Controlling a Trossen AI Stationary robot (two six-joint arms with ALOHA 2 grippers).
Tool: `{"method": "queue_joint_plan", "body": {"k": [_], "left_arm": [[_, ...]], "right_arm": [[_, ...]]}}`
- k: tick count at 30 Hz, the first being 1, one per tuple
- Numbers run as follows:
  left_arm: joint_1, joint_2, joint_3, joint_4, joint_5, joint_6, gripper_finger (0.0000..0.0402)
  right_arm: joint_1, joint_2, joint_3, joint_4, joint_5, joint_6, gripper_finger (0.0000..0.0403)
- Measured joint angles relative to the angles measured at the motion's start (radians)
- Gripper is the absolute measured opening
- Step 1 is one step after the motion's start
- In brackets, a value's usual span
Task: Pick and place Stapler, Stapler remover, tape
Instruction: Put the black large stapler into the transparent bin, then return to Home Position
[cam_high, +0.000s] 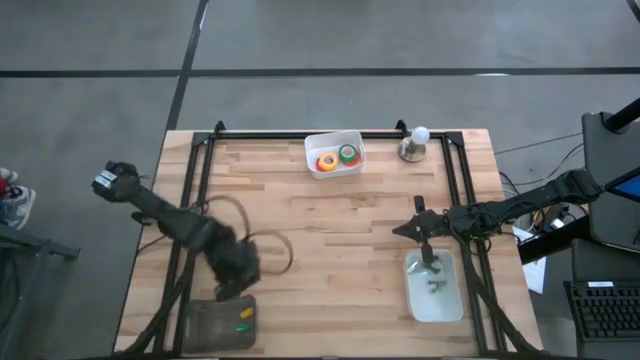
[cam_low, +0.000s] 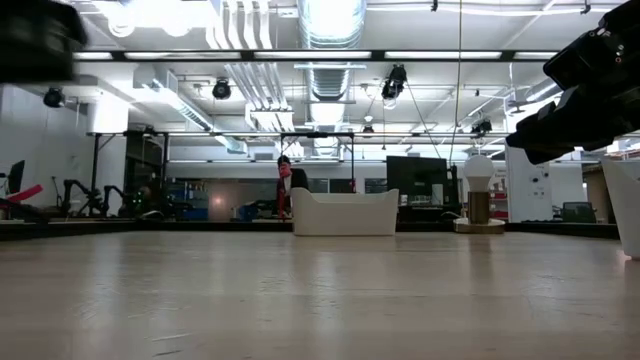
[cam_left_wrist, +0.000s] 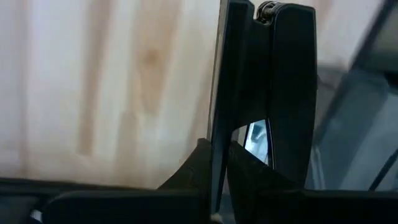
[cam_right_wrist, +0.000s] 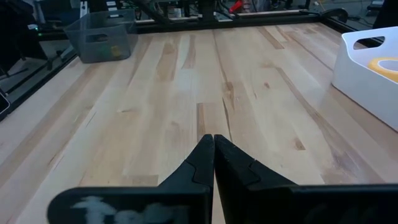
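Left gripper (cam_high: 236, 272) clamps a dark stapler (cam_left_wrist: 273, 93) above the grey bin (cam_high: 220, 322) — lower squarely before release. Right gripper (cam_high: 405, 230) shut, idle. Tape (cam_high: 337, 157) sits in the white bin (cam_high: 312, 146).

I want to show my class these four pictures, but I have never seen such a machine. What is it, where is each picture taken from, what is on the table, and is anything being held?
It is a robot with two dark arms at a wooden table. Each arm ends in a two-finger gripper.

One picture looks straight down from above. One looks level across the table into the room behind. The other two come from cameras on each arm's wrist.

A white bin at the far edge holds rolls of tape. Beside it stands a light bulb on a base. A grey bin with small things in it and a clear tray sit at the near edge.

The left gripper is above the grey bin, shut on a flat dark object I cannot identify. The right gripper is shut and empty, near the clear tray.
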Motion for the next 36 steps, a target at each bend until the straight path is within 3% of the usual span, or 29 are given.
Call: {"method": "queue_joint_plan", "body": {"k": [6,12,19,27,36], "left_arm": [[-0.237,0.015,-0.008,0.01,-0.015,-0.291,0.0038],[-0.37,0.048,-0.053,0.17,-0.019,-0.458,0.0031],[-0.395,0.111,-0.118,0.288,-0.041,-0.463,0.0037],[-0.395,0.164,-0.196,0.34,0.062,-0.459,0.0037],[-0.382,0.15,-0.195,0.341,-0.001,-0.565,0.0104]], "right_arm": [[0.0,0.0,0.0,-0.003,0.0,0.0,0.0008],[0.0,0.0,0.0,-0.006,0.003,0.0,0.0008],[0.0,0.0,0.0,-0.006,0.008,0.0,0.0008],[0.0,0.0,0.0,-0.007,0.009,0.004,0.0008],[0.0,0.0,0.0,-0.016,0.008,0.016,0.0008]]}}
